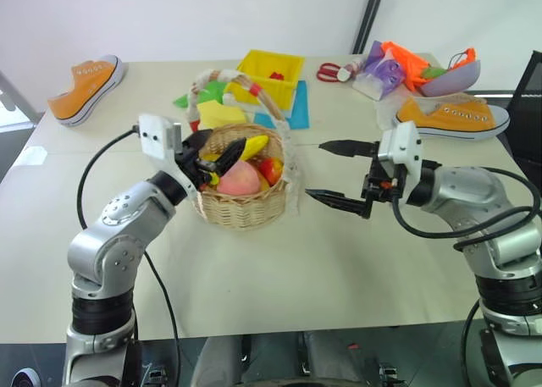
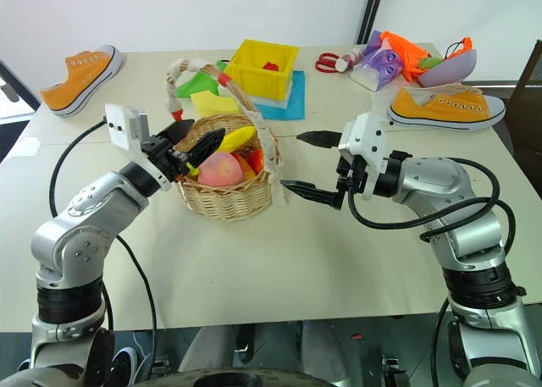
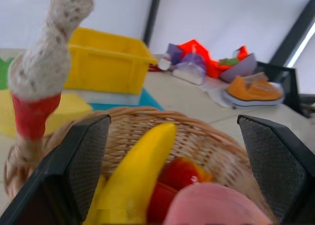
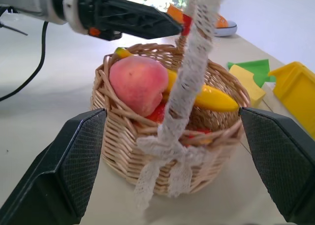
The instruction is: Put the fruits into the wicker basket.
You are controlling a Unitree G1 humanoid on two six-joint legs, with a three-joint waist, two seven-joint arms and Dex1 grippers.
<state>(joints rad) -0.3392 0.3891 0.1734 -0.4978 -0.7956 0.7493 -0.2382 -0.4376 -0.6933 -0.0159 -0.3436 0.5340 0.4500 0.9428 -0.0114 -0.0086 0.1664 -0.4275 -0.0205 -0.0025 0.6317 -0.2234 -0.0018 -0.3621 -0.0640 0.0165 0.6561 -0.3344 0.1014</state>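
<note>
- Head view: wicker basket (image 1: 246, 202) on the table (image 1: 279, 268) holds the banana (image 1: 251, 147) and peach (image 1: 239, 179). Left gripper (image 1: 213, 161) spread wide over the rim.
- Right wrist view: right gripper (image 4: 170, 161) spread wide, empty, facing the basket.
- Left wrist view: yellow box (image 3: 106, 62) behind.

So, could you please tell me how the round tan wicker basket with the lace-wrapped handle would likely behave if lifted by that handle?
The round tan wicker basket looks stiff, so it should probably keep its shape. Its tall arched handle would likely let it swing. The pink peach and yellow banana sit high near the rim, so tilting might spill them.
</note>
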